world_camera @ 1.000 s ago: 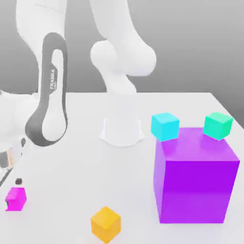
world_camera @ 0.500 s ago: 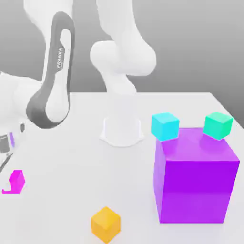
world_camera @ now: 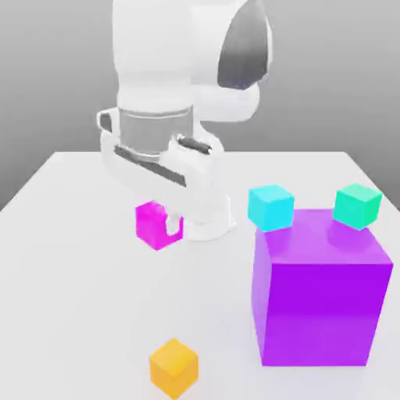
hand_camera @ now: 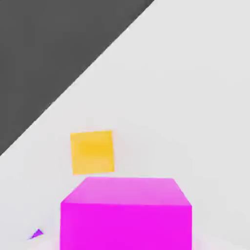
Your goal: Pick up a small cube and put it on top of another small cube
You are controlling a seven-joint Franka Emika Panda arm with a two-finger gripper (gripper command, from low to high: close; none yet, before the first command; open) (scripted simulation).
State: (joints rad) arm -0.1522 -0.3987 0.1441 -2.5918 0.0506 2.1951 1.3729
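The small magenta-pink cube [world_camera: 150, 223] hangs above the white table [world_camera: 70, 258], left of the robot's base in the exterior view. My gripper [world_camera: 162, 224] is shut on it, with one finger crossing the cube's right face. In the hand view the same cube [hand_camera: 126, 215] sits close up between the jaws. Three other small cubes are in view. A cyan one [world_camera: 270, 207] and a green one [world_camera: 357, 205] stand at the back right. An orange one [world_camera: 173, 367] rests on the table near the front, and the orange cube [hand_camera: 92, 152] also lies beyond the held cube in the hand view.
A much larger purple cube [world_camera: 320, 293] stands at the exterior view's right, beneath the cyan and green cubes. The arm's white base [world_camera: 207, 223] rises just right of the held cube. The table's edge [hand_camera: 83, 73] runs diagonally in the hand view.
The gripper closed on the magenta cube at the exterior view's far left, lifted it and swung it right, toward the middle of the table. The other cubes stayed put.
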